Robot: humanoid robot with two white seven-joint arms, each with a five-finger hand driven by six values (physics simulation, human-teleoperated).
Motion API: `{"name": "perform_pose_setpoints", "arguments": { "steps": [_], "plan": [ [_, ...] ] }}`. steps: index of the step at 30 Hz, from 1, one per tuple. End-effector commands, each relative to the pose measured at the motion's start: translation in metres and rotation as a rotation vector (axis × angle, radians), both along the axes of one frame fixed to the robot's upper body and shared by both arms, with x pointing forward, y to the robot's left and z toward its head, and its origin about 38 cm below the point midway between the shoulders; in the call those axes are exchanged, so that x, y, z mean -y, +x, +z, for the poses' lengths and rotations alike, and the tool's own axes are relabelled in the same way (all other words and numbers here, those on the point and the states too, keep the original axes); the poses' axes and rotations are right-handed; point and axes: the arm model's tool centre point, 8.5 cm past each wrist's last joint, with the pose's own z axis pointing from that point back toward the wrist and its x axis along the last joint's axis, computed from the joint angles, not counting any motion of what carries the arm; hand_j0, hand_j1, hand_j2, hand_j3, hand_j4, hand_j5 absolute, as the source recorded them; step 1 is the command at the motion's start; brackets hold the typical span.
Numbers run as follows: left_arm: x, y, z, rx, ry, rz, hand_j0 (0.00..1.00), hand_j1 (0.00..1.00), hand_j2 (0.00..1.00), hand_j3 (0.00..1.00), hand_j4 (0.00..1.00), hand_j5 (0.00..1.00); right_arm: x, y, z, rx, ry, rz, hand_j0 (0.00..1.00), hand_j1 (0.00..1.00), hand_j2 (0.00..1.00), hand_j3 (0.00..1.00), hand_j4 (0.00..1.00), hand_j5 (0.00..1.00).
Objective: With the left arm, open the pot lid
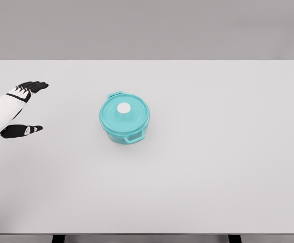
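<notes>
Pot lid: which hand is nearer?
Left. The left hand hovers open to the left of the lid, apart from it. The right hand isn't in view.

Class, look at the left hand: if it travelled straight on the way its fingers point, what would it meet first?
Probably the teal pot: the left hand points right and slightly away, so its line seems to meet the pot. Depth is unclear.
</notes>
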Motion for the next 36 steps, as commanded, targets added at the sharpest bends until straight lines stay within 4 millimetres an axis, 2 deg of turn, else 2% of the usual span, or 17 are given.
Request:
{"name": "perform_pose_setpoints", "arguments": {
  "steps": [1, 9, 12, 14, 17, 21, 23, 26, 30, 32, 36],
  "plan": [
    [0.000, 0.000, 0.000, 0.000, -0.009, 0.001, 1.00, 1.00, 1.00, 1.00, 1.00, 1.00, 0.000, 0.000, 0.000, 0.000, 0.000, 0.000, 1.00, 1.00, 1.00, 1.00, 1.00, 1.00],
    [0.006, 0.000, -0.001, 0.005, -0.021, -0.006, 1.00, 1.00, 1.00, 1.00, 1.00, 1.00, 0.000, 0.000, 0.000, 0.000, 0.000, 0.000, 1.00, 1.00, 1.00, 1.00, 1.00, 1.00],
    [0.026, 0.008, -0.001, 0.000, -0.059, -0.043, 1.00, 1.00, 1.00, 1.00, 1.00, 1.00, 0.000, 0.000, 0.000, 0.000, 0.000, 0.000, 1.00, 1.00, 1.00, 1.00, 1.00, 1.00],
    [0.037, 0.018, 0.004, -0.090, 0.028, -0.127, 1.00, 1.00, 1.00, 1.00, 1.00, 1.00, 0.000, 0.000, 0.000, 0.000, 0.000, 0.000, 1.00, 1.00, 1.00, 1.00, 1.00, 1.00],
    [0.066, 0.024, 0.000, -0.201, -0.012, -0.263, 1.00, 1.00, 1.00, 1.00, 1.00, 1.00, 0.000, 0.000, 0.000, 0.001, 0.000, 0.000, 1.00, 1.00, 1.00, 1.00, 1.00, 1.00],
    [0.097, 0.043, 0.024, -0.131, -0.030, -0.331, 1.00, 1.00, 1.00, 1.00, 1.00, 1.00, 0.000, 0.000, 0.000, 0.001, 0.000, 0.000, 1.00, 1.00, 1.00, 1.00, 1.00, 1.00],
    [0.098, 0.050, 0.037, -0.096, -0.030, -0.336, 1.00, 1.00, 1.00, 1.00, 1.00, 1.00, 0.000, 0.000, 0.000, 0.000, 0.000, 0.000, 1.00, 1.00, 1.00, 1.00, 1.00, 1.00],
    [0.100, 0.057, 0.047, -0.075, -0.039, -0.339, 1.00, 1.00, 1.00, 1.00, 1.00, 1.00, 0.000, 0.000, 0.000, 0.000, 0.000, 0.000, 1.00, 1.00, 1.00, 1.00, 1.00, 1.00],
    [0.125, 0.060, 0.045, -0.092, -0.110, -0.405, 1.00, 1.00, 1.00, 1.00, 1.00, 1.00, 0.000, 0.000, 0.000, 0.000, 0.000, 0.000, 1.00, 1.00, 1.00, 1.00, 1.00, 1.00],
    [0.139, 0.068, 0.049, -0.149, -0.148, -0.417, 1.00, 1.00, 1.00, 1.00, 1.00, 1.00, 0.000, 0.000, 0.000, 0.000, 0.000, 0.000, 1.00, 1.00, 1.00, 1.00, 1.00, 1.00],
    [0.144, 0.074, 0.046, -0.213, -0.175, -0.380, 1.00, 1.00, 1.00, 1.00, 1.00, 1.00, 0.000, 0.000, 0.000, 0.000, 0.000, 0.000, 1.00, 1.00, 1.00, 1.00, 1.00, 1.00]
  ]
}}
